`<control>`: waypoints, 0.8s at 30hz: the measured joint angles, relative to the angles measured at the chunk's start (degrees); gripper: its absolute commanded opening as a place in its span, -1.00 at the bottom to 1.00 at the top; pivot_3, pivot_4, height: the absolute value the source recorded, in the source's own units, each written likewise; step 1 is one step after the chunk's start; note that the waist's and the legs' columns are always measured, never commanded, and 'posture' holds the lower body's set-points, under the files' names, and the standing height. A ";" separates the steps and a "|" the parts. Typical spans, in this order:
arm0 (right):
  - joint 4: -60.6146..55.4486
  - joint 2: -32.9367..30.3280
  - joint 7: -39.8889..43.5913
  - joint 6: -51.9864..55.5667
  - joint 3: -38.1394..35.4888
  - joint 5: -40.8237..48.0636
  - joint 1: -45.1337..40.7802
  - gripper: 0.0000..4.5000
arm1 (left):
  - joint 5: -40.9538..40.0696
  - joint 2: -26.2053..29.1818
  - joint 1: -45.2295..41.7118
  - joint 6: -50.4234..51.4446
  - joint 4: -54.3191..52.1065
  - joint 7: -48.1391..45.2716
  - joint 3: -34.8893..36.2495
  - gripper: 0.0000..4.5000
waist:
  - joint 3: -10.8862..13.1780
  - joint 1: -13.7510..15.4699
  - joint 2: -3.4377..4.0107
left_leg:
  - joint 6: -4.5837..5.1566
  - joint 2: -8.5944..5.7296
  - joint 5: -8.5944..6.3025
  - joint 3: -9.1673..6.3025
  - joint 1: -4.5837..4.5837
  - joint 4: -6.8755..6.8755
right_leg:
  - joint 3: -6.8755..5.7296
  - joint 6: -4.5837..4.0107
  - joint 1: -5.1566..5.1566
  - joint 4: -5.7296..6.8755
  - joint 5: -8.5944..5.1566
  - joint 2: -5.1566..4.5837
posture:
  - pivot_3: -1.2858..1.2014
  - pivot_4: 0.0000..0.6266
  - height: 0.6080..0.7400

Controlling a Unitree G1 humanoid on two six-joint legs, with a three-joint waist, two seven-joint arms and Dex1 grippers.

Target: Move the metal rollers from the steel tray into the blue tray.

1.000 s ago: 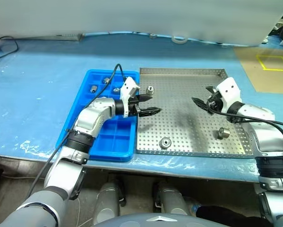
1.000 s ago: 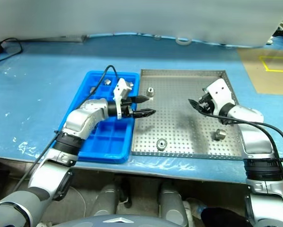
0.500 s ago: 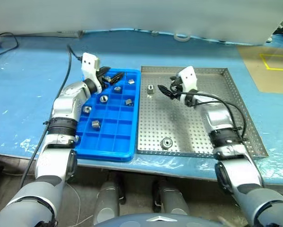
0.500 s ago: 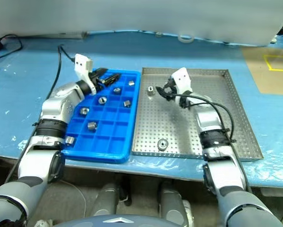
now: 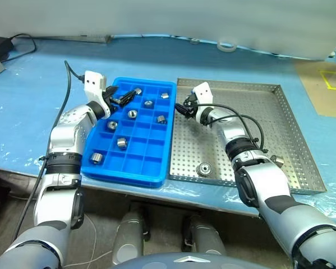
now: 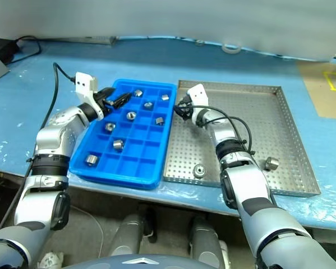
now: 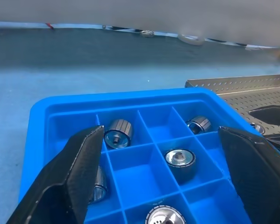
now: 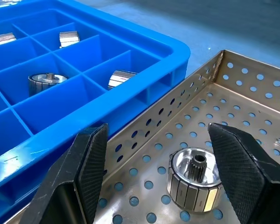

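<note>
Ribbed silvery roller (image 8: 194, 179) shows toothed centre.

A pale blue sheet (image 5: 38, 95) covers the desk; a brown board (image 5: 325, 92) with yellow tape (image 5: 333, 81) shows at upper right.

A white tape ring (image 5: 226, 45) lies on the blue table sheet (image 5: 33, 84).

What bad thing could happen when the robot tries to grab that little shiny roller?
The small silvery metal roller stands close to the perforated side wall of the silver steel tray, between the right gripper's open fingers. One finger might bump that wall and close crooked. The round roller could also slip out and roll away instead of reaching the bright blue compartment tray.
</note>
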 measured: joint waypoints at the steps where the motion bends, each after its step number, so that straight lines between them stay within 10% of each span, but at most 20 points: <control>1: 1.00 0.02 -0.57 -0.59 -0.19 -0.10 -0.29 0.59 | -0.01 -0.04 0.37 0.39 -0.93 0.21 -0.12 0.84 | 0.00 0.03 0.00 | -0.04 0.00 0.02 0.00 0.11 -0.05 | 0.01 0.00 0.09 0.00 0.00 0.00 | 0.06 -0.52 1.00; 24: 4.15 -0.94 2.47 0.43 -8.22 3.92 -0.41 0.59 | -0.01 -2.69 0.83 3.83 -2.59 -0.50 -3.33 0.84 | 0.01 0.46 0.00 | 0.10 0.00 0.02 0.02 -0.32 -0.10 | -0.01 0.00 -0.32 -0.07 0.00 0.01 | 0.02 -0.52 1.00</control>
